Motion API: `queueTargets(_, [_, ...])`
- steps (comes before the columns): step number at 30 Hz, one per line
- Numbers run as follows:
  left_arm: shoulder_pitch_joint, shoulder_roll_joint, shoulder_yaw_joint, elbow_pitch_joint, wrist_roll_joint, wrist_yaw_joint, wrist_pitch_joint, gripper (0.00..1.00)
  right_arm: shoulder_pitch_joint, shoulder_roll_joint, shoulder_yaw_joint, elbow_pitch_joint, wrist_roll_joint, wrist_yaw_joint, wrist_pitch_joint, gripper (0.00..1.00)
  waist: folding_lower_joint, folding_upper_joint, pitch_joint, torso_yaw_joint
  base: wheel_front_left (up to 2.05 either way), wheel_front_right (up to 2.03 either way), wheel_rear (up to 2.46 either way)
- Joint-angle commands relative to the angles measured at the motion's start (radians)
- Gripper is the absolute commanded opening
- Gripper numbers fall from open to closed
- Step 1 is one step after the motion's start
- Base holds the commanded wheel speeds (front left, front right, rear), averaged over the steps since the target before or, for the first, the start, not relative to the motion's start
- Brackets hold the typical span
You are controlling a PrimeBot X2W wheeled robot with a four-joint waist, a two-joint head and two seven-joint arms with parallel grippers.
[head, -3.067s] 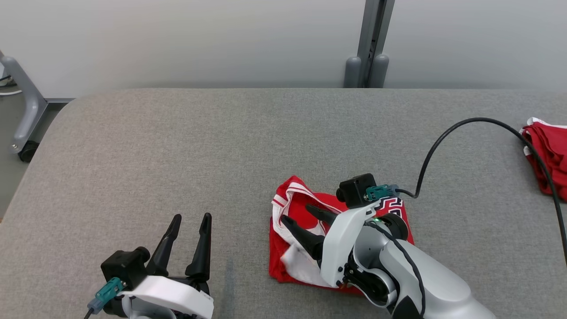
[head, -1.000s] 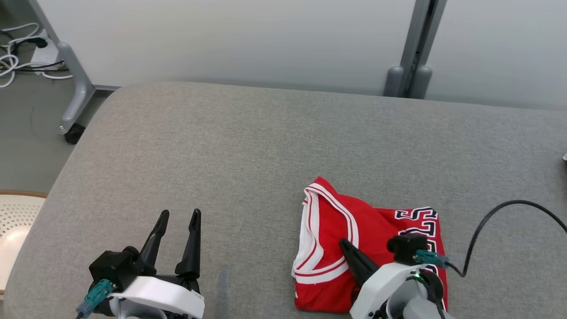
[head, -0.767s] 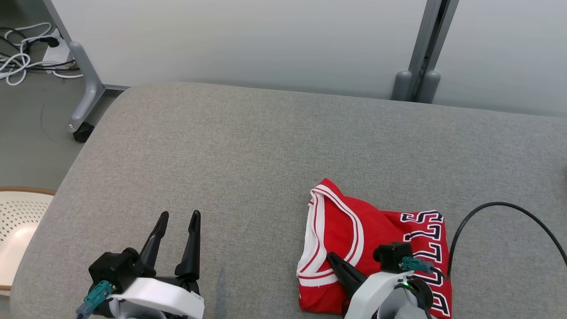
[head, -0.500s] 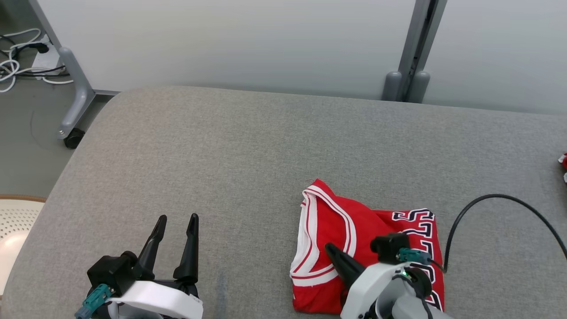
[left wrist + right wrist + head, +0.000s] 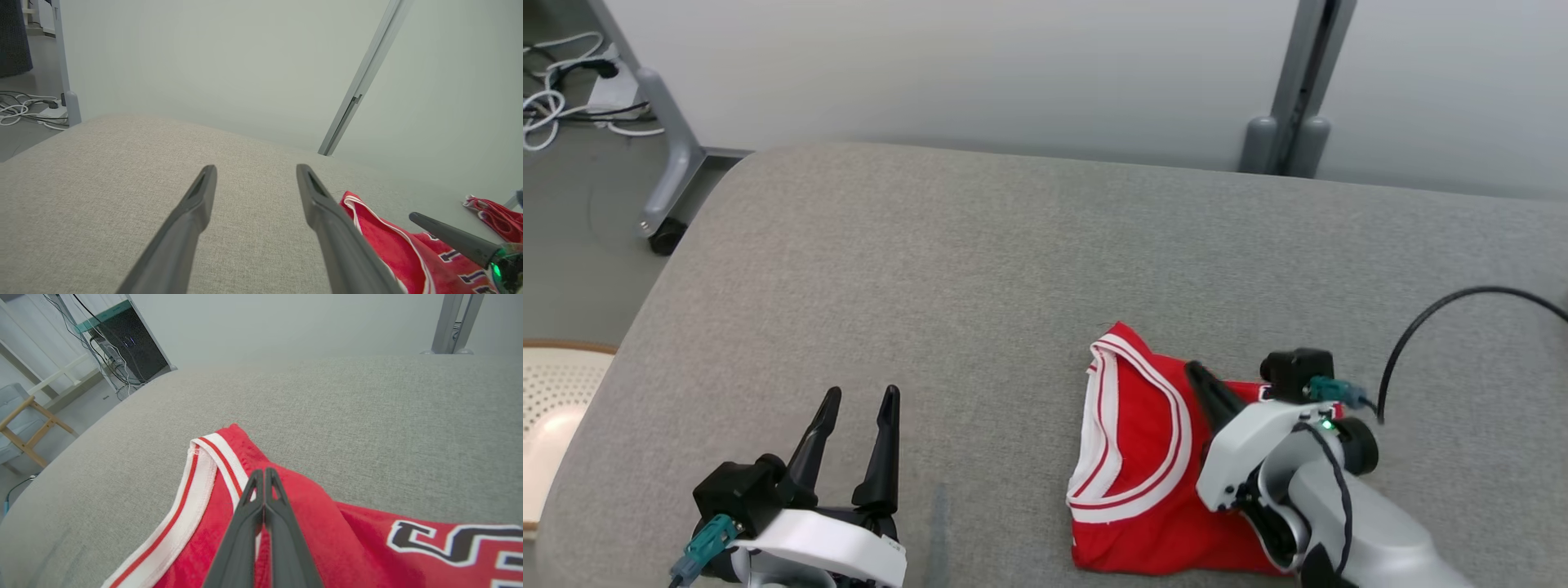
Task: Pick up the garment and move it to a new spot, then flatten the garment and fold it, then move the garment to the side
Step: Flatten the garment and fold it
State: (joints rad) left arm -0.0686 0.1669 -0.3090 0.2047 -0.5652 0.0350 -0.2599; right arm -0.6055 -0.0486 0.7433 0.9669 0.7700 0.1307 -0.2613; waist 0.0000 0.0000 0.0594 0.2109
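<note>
**While the fold holds, the shift to the side is what is left**

Since the red sleeveless jersey (image 5: pixel 1143 457) with white-and-red trim lies as a compact folded packet at the near right of the grey fabric-covered counter (image 5: pixel 980 245), you look to be at the end of folding, with the move aside not yet begun (my reading, not a certainty). Your right hand (image 5: pixel 1205 382) has its two dark fingers pressed together with nothing between them. It is angled low over the packet's far edge, beside the trimmed armhole. The right wrist view does not settle whether the tips touch the cloth. Your left hand (image 5: pixel 861 395) sits well apart from the jersey at the near left, fingers spread and empty.

Next, you would need to part the right fingers, work one under an edge and pinch every layer at once, or the fold may slump open as it travels. Soft cloth like this probably drags on the counter's weave, so lifting should suit it better than pushing.

Around you, a second crumpled red cloth (image 5: pixel 494 212) lies far off to the right, so that side is partly taken. The black cable (image 5: pixel 1437 314) loops from the right wrist over the counter and could snag. Leftward, your own left hand sits on the path. A grey upright post (image 5: pixel 1294 82) stands behind the counter, away from the work.
</note>
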Motion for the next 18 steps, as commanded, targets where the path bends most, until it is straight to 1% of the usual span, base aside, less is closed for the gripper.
queueTargets(1, [-0.016,0.002,0.001,0.000,-0.003,-0.005,-0.002,1.00,-0.028,-0.005,-0.006,0.026,-0.006,0.000,-0.005,0.00,0.0000,0.0000,0.016,0.023,0.00,0.00,0.00])
queueTargets(6, [-0.037,-0.007,-0.005,0.006,0.000,-0.007,-0.003,1.00,-0.093,-0.006,0.001,0.142,0.009,0.000,0.036,0.00,0.0000,0.0000,0.050,0.077,0.00,0.00,0.00])
queueTargets(8, [-0.045,-0.009,-0.003,0.009,0.001,-0.010,-0.004,1.00,-0.110,-0.005,0.017,0.168,0.011,0.000,0.055,0.00,0.0000,0.0000,0.063,0.098,0.00,0.00,0.00])
queueTargets(13, [-0.054,-0.017,0.002,0.016,0.005,-0.018,-0.005,1.00,-0.128,-0.005,0.056,0.170,0.039,0.000,0.088,0.00,0.0000,0.0000,0.087,0.131,0.00,0.00,0.00])
queueTargets(18, [-0.066,-0.025,0.009,0.021,0.010,-0.025,-0.006,1.00,-0.131,-0.004,0.108,0.146,0.069,0.000,0.105,0.00,0.0000,0.0000,0.099,0.145,0.00,0.00,0.00])
